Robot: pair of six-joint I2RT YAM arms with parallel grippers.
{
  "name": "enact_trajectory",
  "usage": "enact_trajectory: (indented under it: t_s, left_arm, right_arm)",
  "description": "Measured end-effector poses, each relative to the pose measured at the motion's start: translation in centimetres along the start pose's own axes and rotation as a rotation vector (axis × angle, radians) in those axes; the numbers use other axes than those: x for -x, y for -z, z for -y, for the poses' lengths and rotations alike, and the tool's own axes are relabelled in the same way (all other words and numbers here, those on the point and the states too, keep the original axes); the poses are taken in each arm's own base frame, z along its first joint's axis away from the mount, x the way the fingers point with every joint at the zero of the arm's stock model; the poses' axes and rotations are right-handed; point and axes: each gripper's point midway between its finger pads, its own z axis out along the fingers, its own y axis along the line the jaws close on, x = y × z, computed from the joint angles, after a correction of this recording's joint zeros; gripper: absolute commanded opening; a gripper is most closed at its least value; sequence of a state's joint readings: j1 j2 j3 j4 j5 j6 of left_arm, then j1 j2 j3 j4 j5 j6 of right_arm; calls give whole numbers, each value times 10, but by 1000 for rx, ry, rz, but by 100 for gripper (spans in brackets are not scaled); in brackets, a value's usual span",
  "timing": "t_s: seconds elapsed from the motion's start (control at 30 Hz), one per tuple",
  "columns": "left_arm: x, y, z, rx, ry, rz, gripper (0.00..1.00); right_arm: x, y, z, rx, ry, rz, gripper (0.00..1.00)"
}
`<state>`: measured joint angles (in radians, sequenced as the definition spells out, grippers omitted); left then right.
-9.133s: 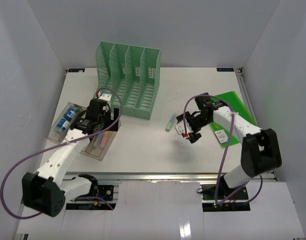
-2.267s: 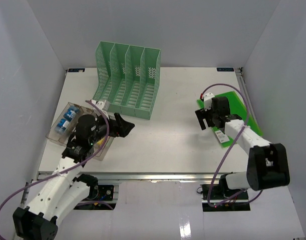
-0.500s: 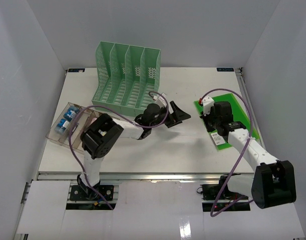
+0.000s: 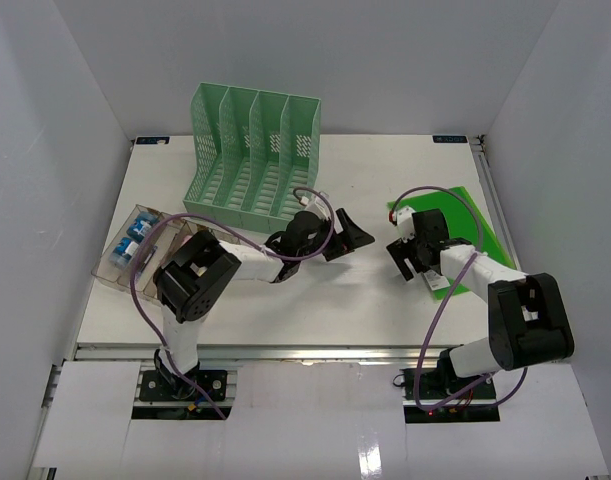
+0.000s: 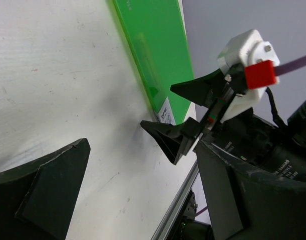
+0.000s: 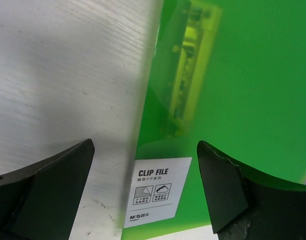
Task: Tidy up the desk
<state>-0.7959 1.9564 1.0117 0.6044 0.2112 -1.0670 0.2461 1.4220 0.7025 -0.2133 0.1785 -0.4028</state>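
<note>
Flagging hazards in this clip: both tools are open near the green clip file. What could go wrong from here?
1. The left tool and right tool are close together; either advancing could knock the other.
2. The green clip file lies flat on the desk, so the right tool's open jaws at its edge may push it instead of gripping.

left arm point(image 4: 247, 262) stretching low toward the right, left gripper point(image 4: 347, 240) gaping with jaws wide apart, right gripper point(image 4: 409, 264) pointing downward, jaws spread
</note>
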Motion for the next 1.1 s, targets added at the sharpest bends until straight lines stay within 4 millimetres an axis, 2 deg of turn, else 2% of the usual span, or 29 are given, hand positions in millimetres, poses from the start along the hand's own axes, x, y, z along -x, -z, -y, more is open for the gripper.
enact_trajectory:
  t_s: [0.1,0.2,0.27,0.33,0.37,0.4,0.47,0.57,0.63,0.8,1.1]
  left_arm:
    - [6,5,7,-7,-23,19,98]
    - [8,6,10,-13,-37,28,98]
    - [8,7,9,-12,-40,29,98]
    - [6,7,7,-7,-39,26,98]
    - [5,8,5,-4,-38,24,98]
    - [5,8,4,-2,-34,22,98]
    - [4,7,3,-3,-27,20,98]
    - [1,3,0,0,-4,11,98]
    - [-2,-3,-5,5,17,1,98]
    - [-6,-21,-14,17,68,-19,98]
    - [2,-62,-2,-21,141,-13,98]
  right_arm:
    - [0,-2,7,-43,2,-6,90]
    - [3,-5,13,-76,0,-3,96]
    - [6,-7,16,-93,-2,2,73]
    - [9,-11,18,-101,-8,3,55]
    - [10,-14,18,-96,-14,0,38]
    - [10,-17,15,-84,-13,-5,30]
    - [11,-21,14,-77,-7,-13,21]
    - [11,-23,15,-81,2,-22,12]
    - [11,-23,15,-83,3,-23,8]
    - [11,-20,15,-81,5,-13,8]
    - [-1,2,-3,12,12,0,8]
